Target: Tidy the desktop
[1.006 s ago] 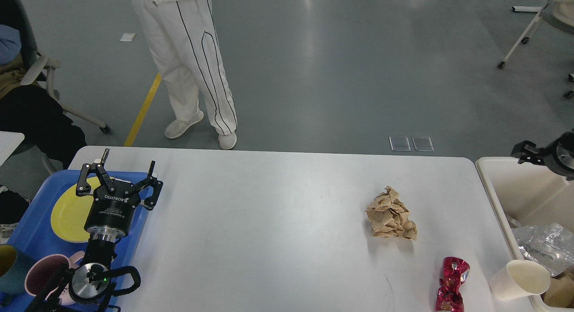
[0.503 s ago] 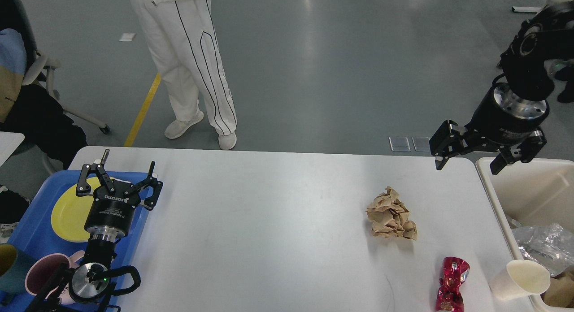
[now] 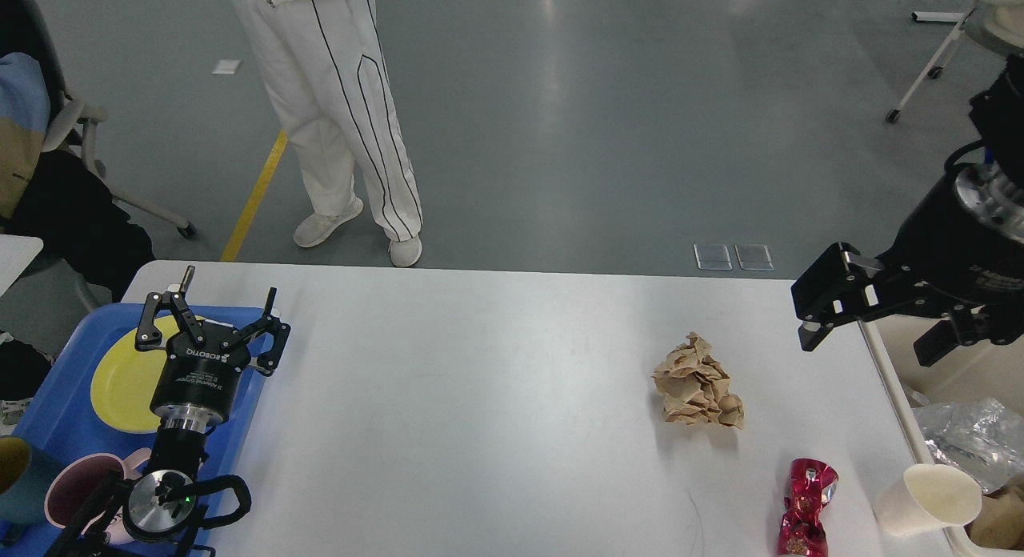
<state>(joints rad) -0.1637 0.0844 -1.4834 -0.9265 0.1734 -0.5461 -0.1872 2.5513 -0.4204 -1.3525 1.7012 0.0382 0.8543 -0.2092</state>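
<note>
The desktop point(image 3: 480, 405) is a wide white tabletop. A crumpled brown paper ball point(image 3: 698, 382) lies right of its centre. Nearer the front right lie a crushed red wrapper point(image 3: 806, 495) and a tipped paper cup point(image 3: 928, 499). My right gripper point(image 3: 868, 345) hangs open and empty over the table's right edge, right of and above the paper ball. My left gripper point(image 3: 230, 289) stands open and empty over the right rim of a blue tray point(image 3: 48, 413) at the left.
The blue tray holds a yellow plate point(image 3: 120, 381), a pink mug point(image 3: 76, 489) and a teal cup point(image 3: 16, 477). A beige bin point(image 3: 888, 381) with silver foil point(image 3: 968, 437) stands at the right edge. A person in white trousers point(image 3: 344, 125) stands behind the table.
My right gripper came in from the right edge and rose high over the table's right edge. The left arm has stayed still.
</note>
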